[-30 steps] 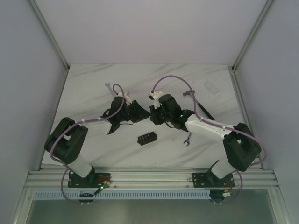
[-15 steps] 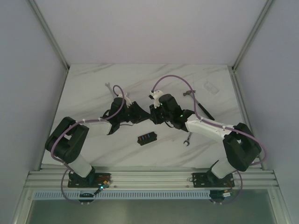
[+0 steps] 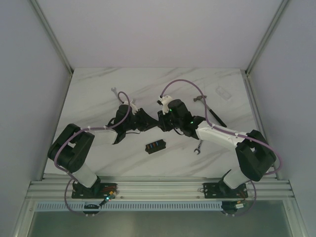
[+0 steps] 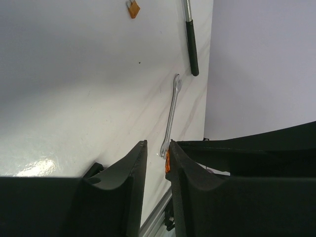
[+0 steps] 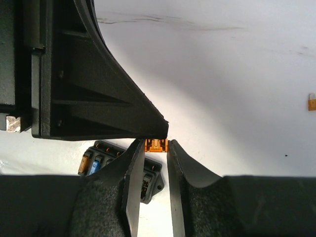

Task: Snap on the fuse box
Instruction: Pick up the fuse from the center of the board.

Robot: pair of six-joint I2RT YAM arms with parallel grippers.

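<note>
The fuse box [image 3: 155, 146] is a small black block with orange and blue fuses, lying flat on the marble table between the two arms; the right wrist view shows it [image 5: 106, 150] below the fingers. Above it, my right gripper [image 3: 161, 121] [image 5: 154, 143] is shut on a tiny orange fuse [image 5: 156, 145] at its fingertips. My left gripper [image 3: 152, 121] [image 4: 156, 143] meets it tip to tip. Its jaws stand narrowly open, with that orange fuse [image 4: 167, 163] against the inner face of one finger and a gap to the other.
A wrench [image 3: 197, 147] [image 4: 171, 116] lies right of the fuse box and another wrench [image 3: 114, 91] at the back left. A black-handled tool [image 3: 213, 114] [image 4: 191, 44] and a clear plastic piece [image 3: 223, 93] lie at the back right. A loose orange fuse lies on the table.
My left gripper has stayed with its fingertips at the right gripper's tips, and its jaws have narrowed a little. The right arm and the fuse box have stayed put.
</note>
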